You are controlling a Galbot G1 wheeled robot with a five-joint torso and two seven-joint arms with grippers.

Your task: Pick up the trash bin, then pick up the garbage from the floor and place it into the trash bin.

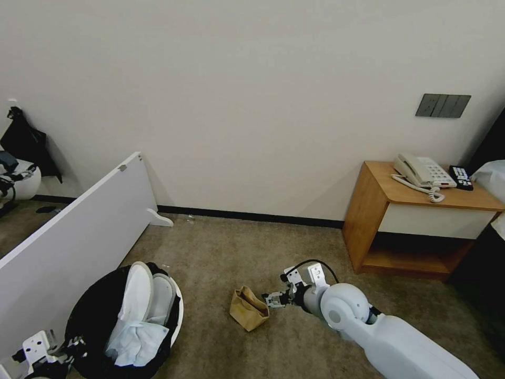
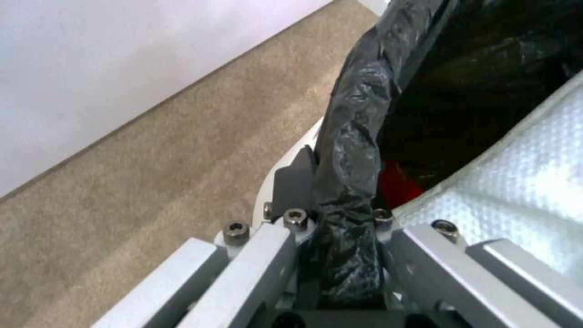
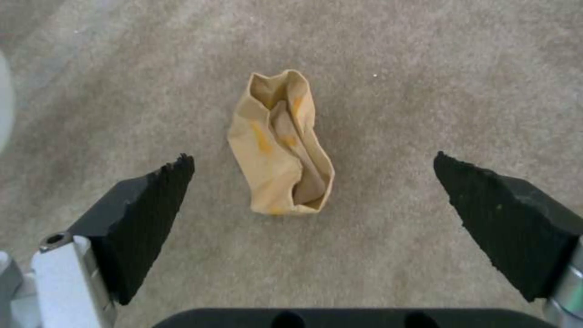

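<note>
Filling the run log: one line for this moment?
left gripper: shut on trash bin rim | right gripper: open, above brown paper bag | bag: on floor

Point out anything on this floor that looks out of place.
A crumpled brown paper bag lies on its side on the carpet, just beyond the open right claw's tips. Two white slippers stick upright from the trash bin gripped by the left claw.

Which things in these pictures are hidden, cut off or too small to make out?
- Trash bin: its depth is hidden in the head view by the slippers and tissues.
- Red thing: the left wrist view leaves it mostly covered by the black bag and a slipper.
- Left gripper: the picture's lower edge cuts it off.
- Remote: its buttons are too small in the head view.
- Paper bag: its inside is only partly in view.
</note>
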